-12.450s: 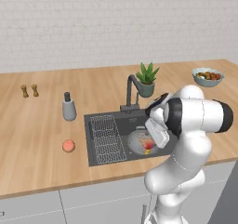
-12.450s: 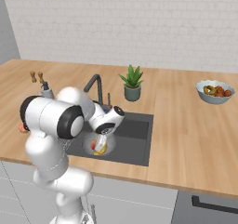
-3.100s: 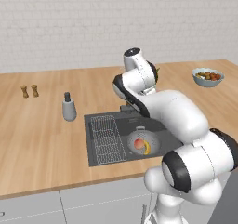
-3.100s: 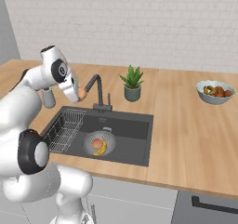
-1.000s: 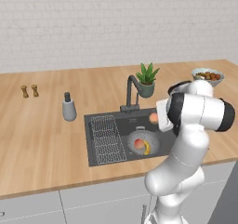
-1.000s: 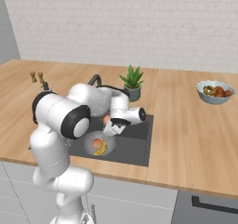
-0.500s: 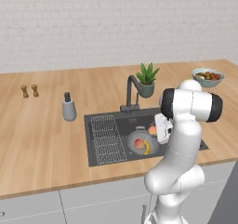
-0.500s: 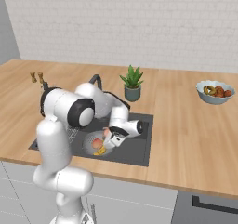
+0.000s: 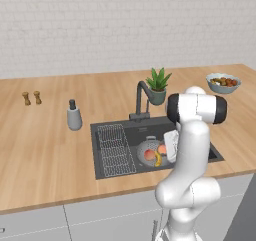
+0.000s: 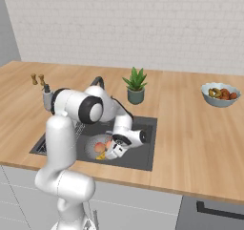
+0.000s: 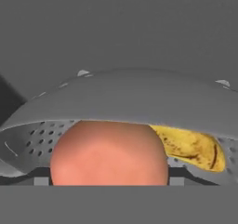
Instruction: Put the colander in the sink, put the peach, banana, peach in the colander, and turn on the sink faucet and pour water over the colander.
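Overall: pale wooden table (image 9: 45,145) under a white brick wall (image 9: 100,25). Dark sink (image 9: 107,135) recessed in it, wire rack (image 9: 116,150) at its left. Colander (image 9: 148,149) in the basin holds peach (image 11: 109,153) and banana (image 11: 190,146). Faucet (image 9: 140,100) behind; potted plant (image 9: 158,85) beside it. Jaws (image 10: 113,150) at the colander's rim, opening cannot be told.

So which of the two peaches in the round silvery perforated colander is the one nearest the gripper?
The peach on the colander's right, against the gripper; the other peach sits further left.

light: bright, even | shadows: faint | glare: none | hand view: soft
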### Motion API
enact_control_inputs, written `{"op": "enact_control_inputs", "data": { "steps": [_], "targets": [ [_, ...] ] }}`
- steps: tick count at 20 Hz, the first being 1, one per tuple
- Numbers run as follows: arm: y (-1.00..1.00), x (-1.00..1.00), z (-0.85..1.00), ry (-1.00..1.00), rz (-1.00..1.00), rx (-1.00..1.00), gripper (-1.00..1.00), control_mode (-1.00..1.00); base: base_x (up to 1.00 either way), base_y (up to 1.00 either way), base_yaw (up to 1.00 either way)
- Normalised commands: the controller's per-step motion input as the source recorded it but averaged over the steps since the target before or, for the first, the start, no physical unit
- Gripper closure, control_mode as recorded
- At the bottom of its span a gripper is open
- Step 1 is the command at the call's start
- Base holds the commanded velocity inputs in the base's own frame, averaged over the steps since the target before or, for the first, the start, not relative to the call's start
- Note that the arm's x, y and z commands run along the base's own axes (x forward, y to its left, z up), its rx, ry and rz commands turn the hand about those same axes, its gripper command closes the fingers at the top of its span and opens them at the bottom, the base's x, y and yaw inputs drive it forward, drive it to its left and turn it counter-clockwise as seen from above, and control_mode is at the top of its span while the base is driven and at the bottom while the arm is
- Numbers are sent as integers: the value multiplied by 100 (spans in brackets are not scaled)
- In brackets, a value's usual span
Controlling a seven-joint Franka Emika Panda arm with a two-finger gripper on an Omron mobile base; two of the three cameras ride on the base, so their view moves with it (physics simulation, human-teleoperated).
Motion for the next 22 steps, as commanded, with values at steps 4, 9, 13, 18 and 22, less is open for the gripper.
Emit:
{"op": "enact_control_inputs", "data": {
  "steps": [4,9,13,18,22],
  "targets": [
    [25,0,-53,7,0,0,100,-100,0,0,0],
    [33,-1,-24,0,0,0,-100,-100,0,0,0],
    [26,-8,0,0,0,0,-100,-100,0,0,0],
    [15,-15,18,-6,0,1,-100,-100,0,0,0],
    [0,-17,35,-10,0,5,-100,-100,0,0,0]
  ]
}}
